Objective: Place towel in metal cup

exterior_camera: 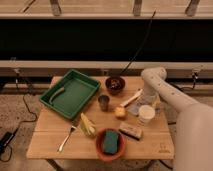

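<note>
A: Reading from the left, what do we see on the wooden table (pixel 48 141)?

B: We see a green tray (pixel 70 92), then the metal cup (pixel 103 102), upright near the table's middle, with a dark brown bowl (pixel 115 84) just behind it.

A: And further right?

B: We find the towel (pixel 135 108) lying on the table beside a white cup (pixel 146 114), apart from the metal cup. The gripper (pixel 145 99) hangs at the towel; whether it grasps anything we cannot tell.
</note>
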`<state>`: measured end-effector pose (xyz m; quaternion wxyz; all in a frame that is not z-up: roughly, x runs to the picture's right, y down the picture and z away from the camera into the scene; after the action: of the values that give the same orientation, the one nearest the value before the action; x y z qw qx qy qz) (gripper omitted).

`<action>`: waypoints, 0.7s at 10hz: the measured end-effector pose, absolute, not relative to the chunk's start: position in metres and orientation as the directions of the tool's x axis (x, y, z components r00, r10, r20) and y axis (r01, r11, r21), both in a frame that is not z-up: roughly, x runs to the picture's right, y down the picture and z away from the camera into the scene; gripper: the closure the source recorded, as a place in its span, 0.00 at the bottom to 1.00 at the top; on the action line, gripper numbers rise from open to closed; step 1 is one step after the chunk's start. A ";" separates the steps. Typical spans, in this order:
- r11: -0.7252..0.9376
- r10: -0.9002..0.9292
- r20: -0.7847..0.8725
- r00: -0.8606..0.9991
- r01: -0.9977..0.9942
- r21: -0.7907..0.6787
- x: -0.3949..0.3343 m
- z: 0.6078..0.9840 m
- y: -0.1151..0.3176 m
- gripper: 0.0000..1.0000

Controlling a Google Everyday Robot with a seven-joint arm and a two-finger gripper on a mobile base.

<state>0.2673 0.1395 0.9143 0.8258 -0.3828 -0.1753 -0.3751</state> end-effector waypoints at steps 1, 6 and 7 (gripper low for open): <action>0.418 -0.484 0.574 0.661 0.751 -0.511 0.273 0.912 0.141 0.95; 0.440 -0.498 0.571 0.652 0.758 -0.481 0.265 0.908 0.129 1.00; 0.446 -0.513 0.571 0.641 0.767 -0.461 0.256 0.901 0.118 1.00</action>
<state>0.2564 0.1178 0.9010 0.8316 -0.3589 -0.1771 -0.3850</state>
